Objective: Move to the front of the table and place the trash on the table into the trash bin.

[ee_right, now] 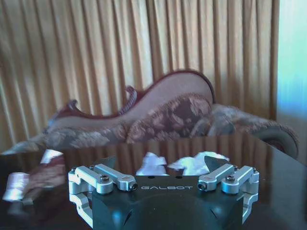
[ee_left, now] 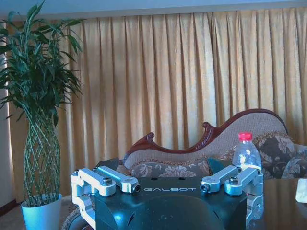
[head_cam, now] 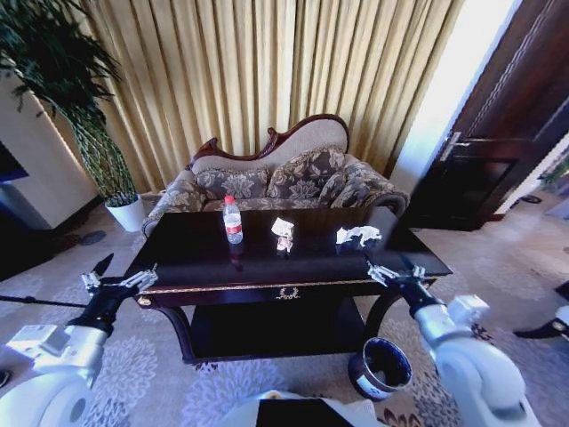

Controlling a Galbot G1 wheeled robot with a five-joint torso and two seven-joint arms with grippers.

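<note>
Both tools hung spread and empty — left tool (head_cam: pixel 120 283), right tool (head_cam: pixel 388 272) — at the counter (head_cam: pixel 293 267) edge; the upright bottle (head_cam: pixel 232 220) could topple if nudged

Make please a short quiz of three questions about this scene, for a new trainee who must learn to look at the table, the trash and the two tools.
1. True or false: the bottle stands upright on the table.
2. Where is the trash bin? A) on the table B) on the carpet near the table's right front leg C) on the sofa
3. Fill in: the left tool and the right tool both hang at the table's front edge, and both are ____.

Key
1. True; its red cap is on top.
2. B.
3. Open; neither holds anything, and the paper pieces lie untouched on the table.
</note>
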